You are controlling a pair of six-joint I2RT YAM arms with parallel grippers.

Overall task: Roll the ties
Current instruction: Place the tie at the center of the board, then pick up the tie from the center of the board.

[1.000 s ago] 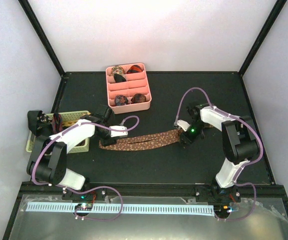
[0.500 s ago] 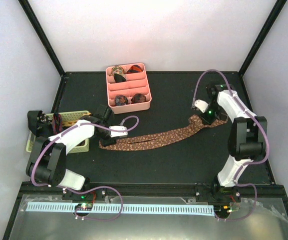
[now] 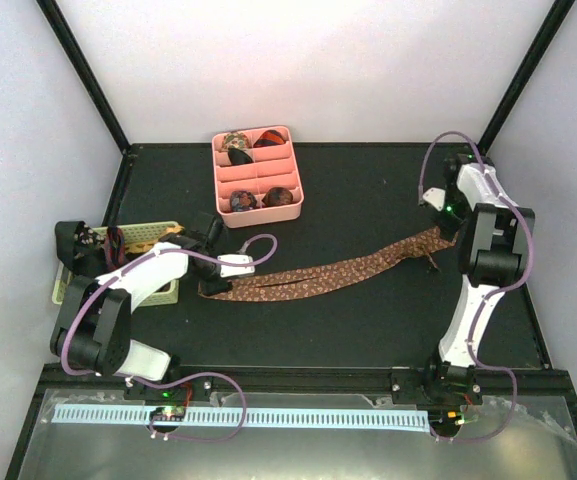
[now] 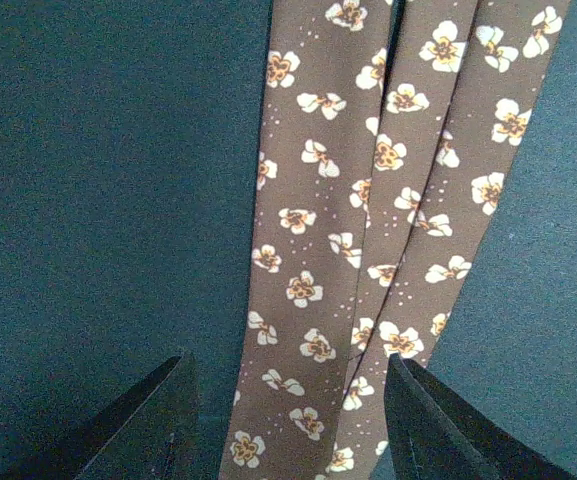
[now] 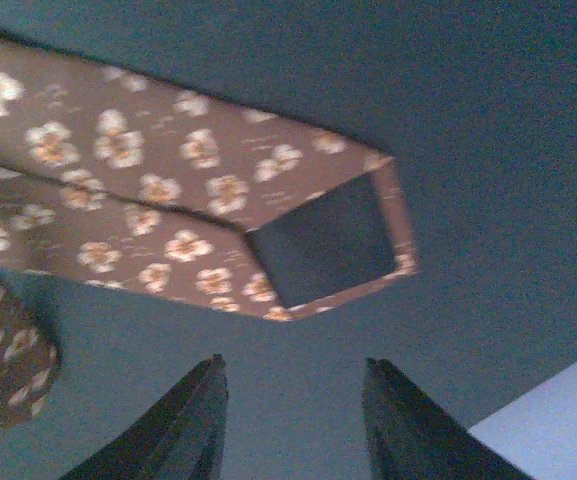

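Note:
A brown tie (image 3: 318,275) with pale flowers lies stretched out across the black table from lower left to upper right. My left gripper (image 3: 212,282) is open and straddles the tie's left end; the left wrist view shows the folded tie (image 4: 318,220) running between the two fingers of that gripper (image 4: 286,360). My right gripper (image 3: 447,214) is open and empty just beyond the tie's wide end (image 3: 434,240). In the right wrist view the pointed end, with its dark lining (image 5: 328,245), lies flat ahead of the right gripper (image 5: 294,362). Several rolled ties (image 3: 243,200) sit in the pink tray.
The pink divided tray (image 3: 290,172) stands at the back centre-left. A pale woven basket (image 3: 146,235) with more ties stands at the left edge, under my left arm. The enclosure's right wall and black frame post (image 3: 523,75) are close to my right arm.
My right gripper pulled the tie's wide end to the right and back, stretching the tie out, then let it go and moved on toward the back right. My left gripper stayed in place.

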